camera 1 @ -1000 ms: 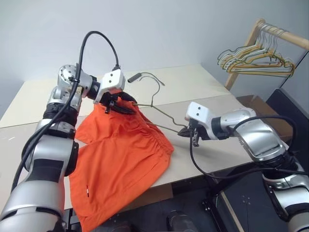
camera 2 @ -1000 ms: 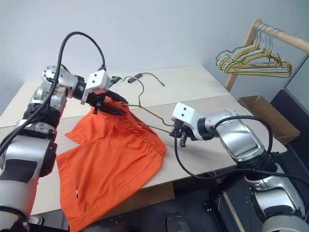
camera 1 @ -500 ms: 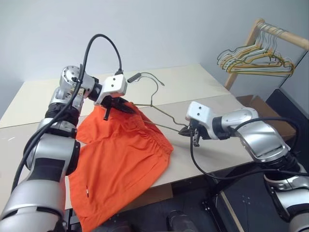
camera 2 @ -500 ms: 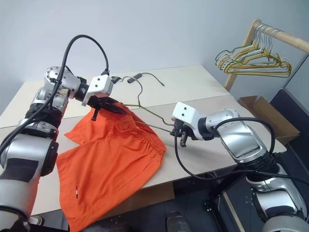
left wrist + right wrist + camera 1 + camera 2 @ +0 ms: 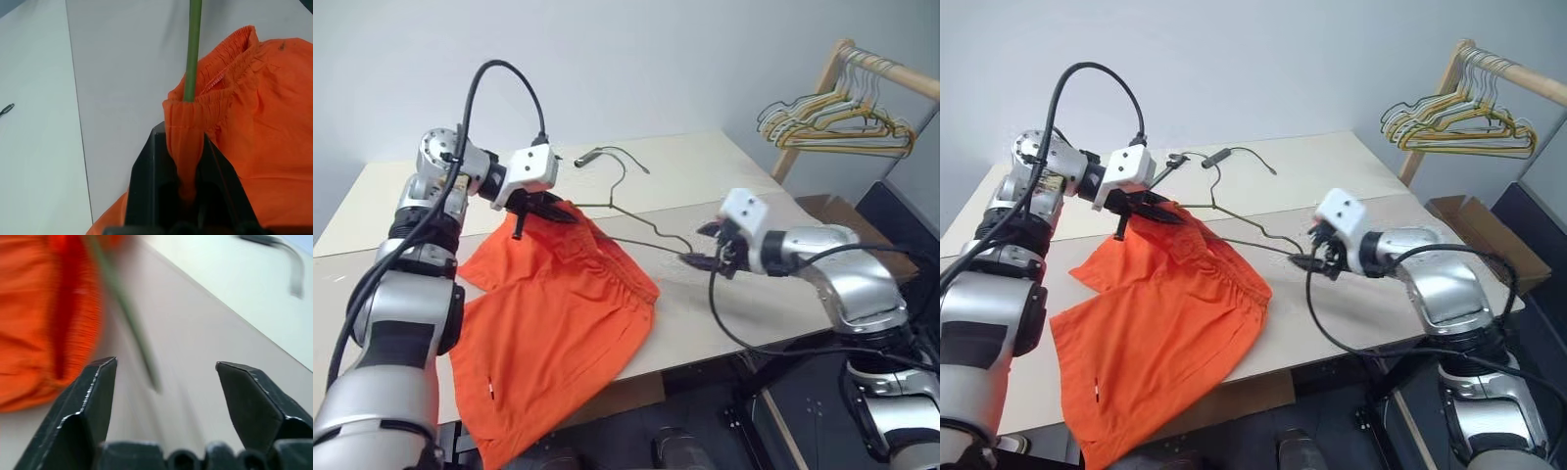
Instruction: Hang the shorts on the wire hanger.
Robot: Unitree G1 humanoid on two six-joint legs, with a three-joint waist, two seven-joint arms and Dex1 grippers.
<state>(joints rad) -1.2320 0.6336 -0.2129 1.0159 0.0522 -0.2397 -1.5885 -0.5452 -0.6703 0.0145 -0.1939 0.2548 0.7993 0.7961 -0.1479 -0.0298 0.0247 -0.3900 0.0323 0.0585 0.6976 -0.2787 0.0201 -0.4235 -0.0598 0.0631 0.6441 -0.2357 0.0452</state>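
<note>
The orange shorts lie over the table's front edge, with one waistband corner lifted. My left gripper is shut on that gathered waistband, above the table at the left. The thin wire hanger runs out of the waistband across the table toward the right, its hook pointing to the back. My right gripper hovers open at the hanger's right end with nothing between its fingers. The wire passes just ahead of them, apart from both.
A bunch of gold and pale hangers hangs on a wooden rail at the back right. A black cylinder with a cable lies on the far table. A cardboard box sits on the floor at the right.
My right gripper has opened, let go of the hanger's right end and drawn off to the right. The left gripper has closed on the waistband.
</note>
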